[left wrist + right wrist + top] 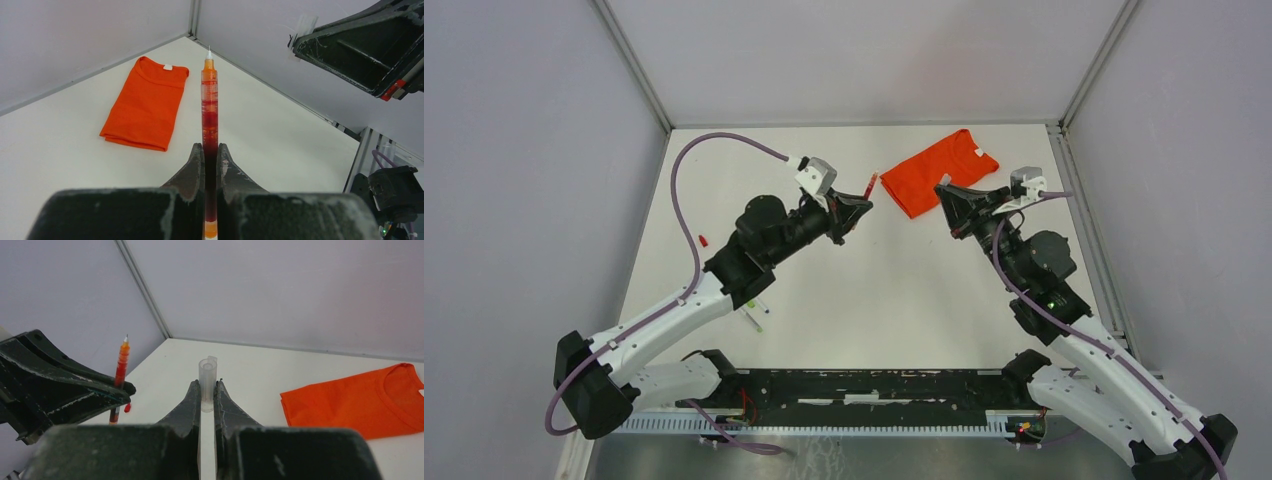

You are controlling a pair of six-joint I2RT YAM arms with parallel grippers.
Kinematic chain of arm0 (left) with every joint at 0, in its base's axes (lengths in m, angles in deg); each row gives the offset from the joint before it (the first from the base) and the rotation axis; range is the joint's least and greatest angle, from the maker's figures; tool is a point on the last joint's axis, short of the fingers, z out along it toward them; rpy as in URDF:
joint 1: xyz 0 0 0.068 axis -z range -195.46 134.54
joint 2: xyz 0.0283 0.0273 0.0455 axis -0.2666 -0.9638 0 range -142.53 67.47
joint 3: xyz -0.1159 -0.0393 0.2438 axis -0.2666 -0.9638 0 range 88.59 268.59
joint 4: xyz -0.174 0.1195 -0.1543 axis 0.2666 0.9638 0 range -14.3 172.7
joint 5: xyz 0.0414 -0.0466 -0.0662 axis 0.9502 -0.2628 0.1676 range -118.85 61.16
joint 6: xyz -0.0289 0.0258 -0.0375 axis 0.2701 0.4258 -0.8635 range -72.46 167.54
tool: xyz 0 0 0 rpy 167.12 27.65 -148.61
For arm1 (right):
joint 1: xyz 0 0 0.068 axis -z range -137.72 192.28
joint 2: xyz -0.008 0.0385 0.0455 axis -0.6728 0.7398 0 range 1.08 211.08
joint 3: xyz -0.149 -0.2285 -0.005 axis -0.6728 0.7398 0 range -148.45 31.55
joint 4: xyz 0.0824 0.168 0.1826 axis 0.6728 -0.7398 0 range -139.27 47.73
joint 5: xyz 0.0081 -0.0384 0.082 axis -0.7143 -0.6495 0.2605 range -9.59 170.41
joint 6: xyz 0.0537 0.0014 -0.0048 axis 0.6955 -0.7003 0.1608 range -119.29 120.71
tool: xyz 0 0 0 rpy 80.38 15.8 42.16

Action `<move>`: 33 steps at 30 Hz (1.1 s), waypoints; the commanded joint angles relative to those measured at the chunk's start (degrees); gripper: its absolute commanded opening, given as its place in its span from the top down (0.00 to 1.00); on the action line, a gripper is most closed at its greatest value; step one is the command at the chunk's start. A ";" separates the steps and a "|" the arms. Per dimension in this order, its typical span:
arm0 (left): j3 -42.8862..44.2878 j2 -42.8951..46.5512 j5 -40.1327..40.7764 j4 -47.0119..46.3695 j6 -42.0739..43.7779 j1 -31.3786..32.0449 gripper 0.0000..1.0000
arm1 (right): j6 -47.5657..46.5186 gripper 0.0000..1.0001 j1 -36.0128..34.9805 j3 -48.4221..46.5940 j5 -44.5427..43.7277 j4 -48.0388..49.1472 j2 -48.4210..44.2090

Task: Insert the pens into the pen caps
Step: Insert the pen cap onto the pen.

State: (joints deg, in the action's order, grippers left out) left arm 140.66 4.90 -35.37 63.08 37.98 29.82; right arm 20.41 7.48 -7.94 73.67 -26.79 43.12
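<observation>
lab enclosure: grey panels (854, 50), white table (904, 290)

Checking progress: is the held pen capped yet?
Uncapped: the pen in the left gripper shows a bare tip; the right gripper holds the cap apart.

At least three pens (209, 115) (753, 318), two caps (207, 382) (703, 241), one shirt (939, 170).

pen (209, 110) in your left pincer (210, 148): you see a clear orange barrel, dark red ink lower down and a white tip.
cap (208, 375) in your right pincer (207, 385): translucent, milky white.
pincer fingers (192, 172): black, flecked with pale grey scuffs.
t-shirt (145, 102) ahead and right of your left pincer: plain bright orange, white neck label.
loose cap (704, 241) well left of your left pincer: red.
table (904, 290): white.
</observation>
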 commanded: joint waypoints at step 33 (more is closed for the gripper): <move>0.84 -2.02 -3.50 -0.39 4.71 5.34 0.98 | 0.79 1.00 0.13 -4.38 10.73 15.73 4.41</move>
State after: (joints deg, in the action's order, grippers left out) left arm 140.66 2.67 -38.23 63.47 39.42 34.65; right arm 20.41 7.48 -11.52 81.78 -14.94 46.81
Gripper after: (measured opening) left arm 0.070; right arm 0.091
